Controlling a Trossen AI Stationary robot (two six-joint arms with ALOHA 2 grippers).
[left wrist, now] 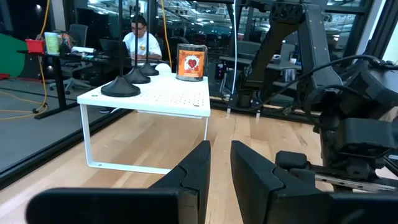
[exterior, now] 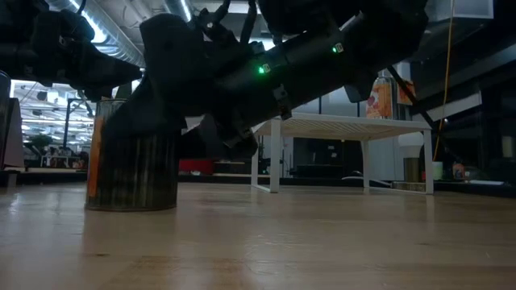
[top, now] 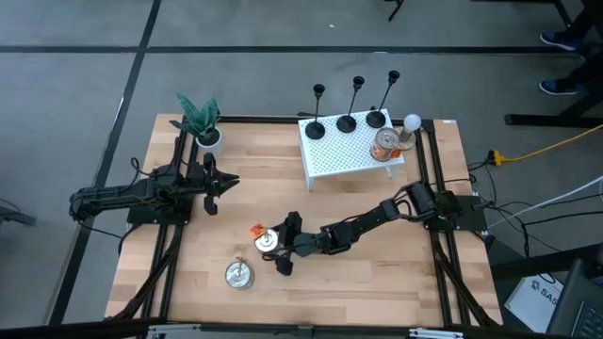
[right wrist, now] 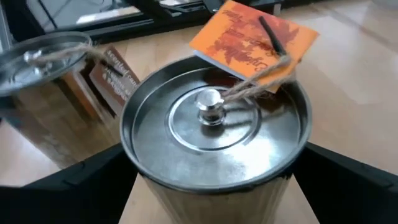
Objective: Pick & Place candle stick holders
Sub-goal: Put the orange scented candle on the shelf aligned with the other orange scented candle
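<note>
Three black candle stick holders [top: 347,122] stand by their round bases on a white perforated shelf [top: 330,160] at the table's far right; they also show in the left wrist view [left wrist: 120,88]. No gripper is near them. My right gripper [top: 280,245] is at the table's middle, open. Its fingers [right wrist: 93,180] stand on either side of a lidded metal tin [right wrist: 211,137] with an orange tag, close to its wall. The tin rests on the table [exterior: 133,173]. My left gripper [top: 226,184] waits at the left, its fingers a narrow gap apart [left wrist: 219,149], empty.
A second metal tin [top: 238,274] stands near the front edge, beside the first. On the shelf stands an orange-labelled jar [top: 384,143], and beside the shelf a white ball [top: 412,122]. A potted plant [top: 200,118] is at the far left corner. A person [left wrist: 140,34] sits beyond the table.
</note>
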